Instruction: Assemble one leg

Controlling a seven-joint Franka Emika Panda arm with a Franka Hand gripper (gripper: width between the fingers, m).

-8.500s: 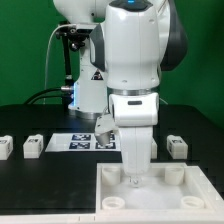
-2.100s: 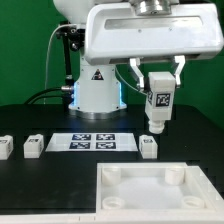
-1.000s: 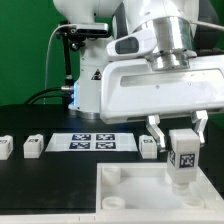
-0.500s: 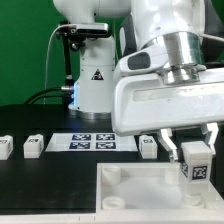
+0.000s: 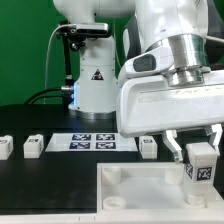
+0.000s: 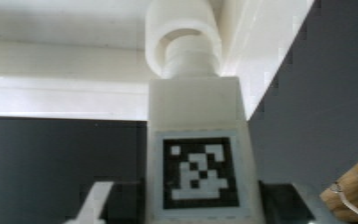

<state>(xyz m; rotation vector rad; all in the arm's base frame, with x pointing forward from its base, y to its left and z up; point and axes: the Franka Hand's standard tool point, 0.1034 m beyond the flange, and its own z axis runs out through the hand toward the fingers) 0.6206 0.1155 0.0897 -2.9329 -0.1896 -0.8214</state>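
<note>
My gripper [image 5: 202, 152] is shut on a leg [image 5: 203, 166], a small white block with a black-and-white tag facing the camera. It holds the leg upright over the exterior view's right side of the large flat white square part [image 5: 130, 190], near its front right corner socket. In the wrist view the leg [image 6: 201, 150] fills the middle between my fingers [image 6: 105, 202], and its tip points at a round socket [image 6: 190, 52] of the white part. Three more legs lie on the black table: two at the exterior view's left [image 5: 33, 146] [image 5: 4, 147] and one in the middle [image 5: 149, 147].
The marker board [image 5: 92, 141] lies flat on the table behind the white part. The robot's white base [image 5: 92, 85] stands behind it. A green wall closes the back.
The gripper has carried the leg up from the table and to the exterior view's right, over the white part's right side. In the last half second it dropped slightly lower.
</note>
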